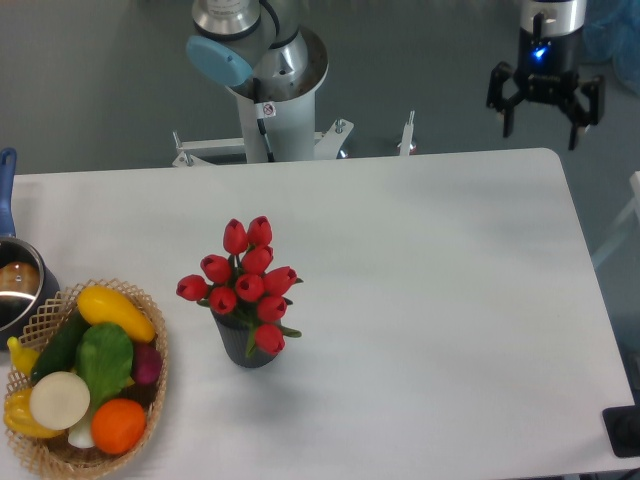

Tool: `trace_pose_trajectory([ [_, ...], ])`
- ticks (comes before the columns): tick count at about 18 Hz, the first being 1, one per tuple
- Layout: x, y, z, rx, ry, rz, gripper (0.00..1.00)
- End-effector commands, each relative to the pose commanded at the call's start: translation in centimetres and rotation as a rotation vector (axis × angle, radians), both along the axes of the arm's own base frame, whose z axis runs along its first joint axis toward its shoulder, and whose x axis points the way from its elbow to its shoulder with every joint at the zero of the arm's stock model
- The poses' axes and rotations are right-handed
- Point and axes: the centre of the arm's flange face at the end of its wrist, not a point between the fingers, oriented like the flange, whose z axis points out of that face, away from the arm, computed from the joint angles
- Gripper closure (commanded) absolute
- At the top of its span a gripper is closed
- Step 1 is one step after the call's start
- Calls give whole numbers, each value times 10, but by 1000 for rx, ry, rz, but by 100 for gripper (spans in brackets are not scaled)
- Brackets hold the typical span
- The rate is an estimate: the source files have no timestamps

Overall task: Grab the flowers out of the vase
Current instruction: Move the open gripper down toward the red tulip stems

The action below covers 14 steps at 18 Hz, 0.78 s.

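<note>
A bunch of red tulip flowers (246, 281) with green leaves stands upright in a small dark vase (245, 345) on the white table, left of centre. My gripper (542, 122) hangs at the top right, above the table's far right corner and far from the flowers. Its fingers (506, 116) are spread wide with nothing between them.
A wicker basket (150, 400) of vegetables and fruit sits at the front left corner. A metal pot (18, 290) with a blue handle stands at the left edge. The arm's base (272, 95) rises behind the table's far edge.
</note>
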Motion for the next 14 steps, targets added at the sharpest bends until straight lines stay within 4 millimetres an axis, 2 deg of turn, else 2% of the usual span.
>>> trace_pose_trajectory([
  [7, 11, 22, -13, 186, -84, -8, 0],
  [14, 35, 83, -12, 225, -138, -71, 0],
])
